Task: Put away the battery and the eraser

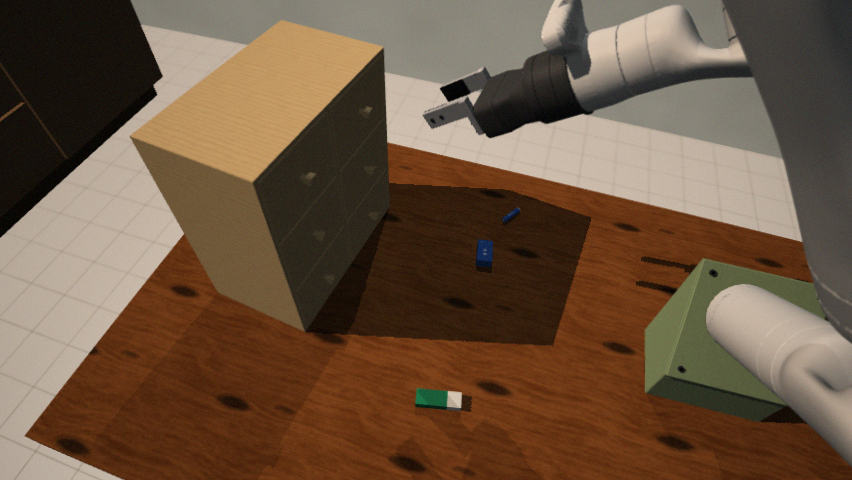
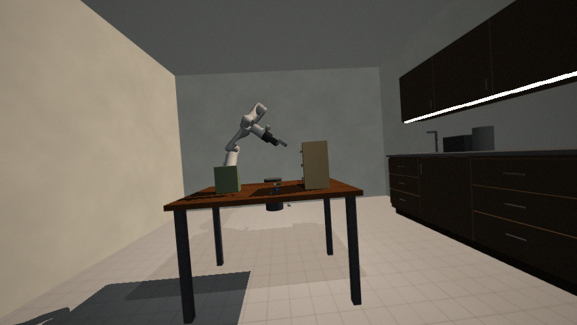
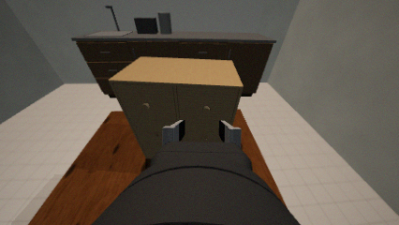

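Jaws spread wide and holding nothing, the gripper (image 1: pixel 454 101) hangs in the air in front of the small chest (image 1: pixel 262 172), level with its upper part and well apart from its front. In the wrist view the two fingers frame the top row of the chest (image 3: pixel 178 96), with the top-right drawer's knob (image 3: pixel 206 108) showing between them and the top-left knob (image 3: pixel 146 106) off to the side. Every drawer front looks flush with the chest in the top view; the knobs stand in two columns of three rows. On the wooden surface (image 1: pixel 178 381) the blue nine-volt battery (image 1: pixel 484 253) lies in the dark shadow in front of the chest, apart from it. Just beyond the battery a small blue cylinder (image 1: pixel 510 215) lies on its side, near but not touching. The eraser (image 1: pixel 439 398), green with a white end, lies flat nearer the surface's front edge, well apart from both battery and chest. The arm's green base block (image 1: pixel 685 339) sits at the right of the surface. From the exterior view the arm (image 2: pixel 250 128) reaches out from that block toward the chest (image 2: pixel 315 164), with the gripper short of it.
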Available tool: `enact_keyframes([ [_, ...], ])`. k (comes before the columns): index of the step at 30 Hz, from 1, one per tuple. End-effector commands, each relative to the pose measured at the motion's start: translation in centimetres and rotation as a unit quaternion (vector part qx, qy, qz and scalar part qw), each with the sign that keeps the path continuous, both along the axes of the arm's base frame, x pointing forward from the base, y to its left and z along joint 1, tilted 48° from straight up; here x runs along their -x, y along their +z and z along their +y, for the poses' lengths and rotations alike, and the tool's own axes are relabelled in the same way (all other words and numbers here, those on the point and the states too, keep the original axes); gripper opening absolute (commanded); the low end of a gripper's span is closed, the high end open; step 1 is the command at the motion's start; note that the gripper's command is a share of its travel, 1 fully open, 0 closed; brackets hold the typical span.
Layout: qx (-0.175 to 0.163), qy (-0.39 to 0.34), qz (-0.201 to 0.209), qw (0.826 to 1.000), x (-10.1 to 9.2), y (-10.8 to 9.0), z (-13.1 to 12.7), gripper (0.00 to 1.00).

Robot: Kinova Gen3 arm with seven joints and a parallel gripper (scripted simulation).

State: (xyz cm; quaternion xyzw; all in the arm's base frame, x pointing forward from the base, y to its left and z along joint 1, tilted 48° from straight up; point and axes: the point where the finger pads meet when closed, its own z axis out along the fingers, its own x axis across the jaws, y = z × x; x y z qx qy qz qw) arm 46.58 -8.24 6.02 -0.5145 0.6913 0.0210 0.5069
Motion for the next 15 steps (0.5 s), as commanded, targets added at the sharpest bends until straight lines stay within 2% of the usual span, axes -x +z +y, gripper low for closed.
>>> enact_keyframes([
  [1, -0.013, -0.025, 0.0, 1.0, 0.9, -1.4, 0.6, 1.0],
  [15, -0.019, -0.092, -0.066, 0.993, 0.0, -2.5, 2.0, 1.0],
])
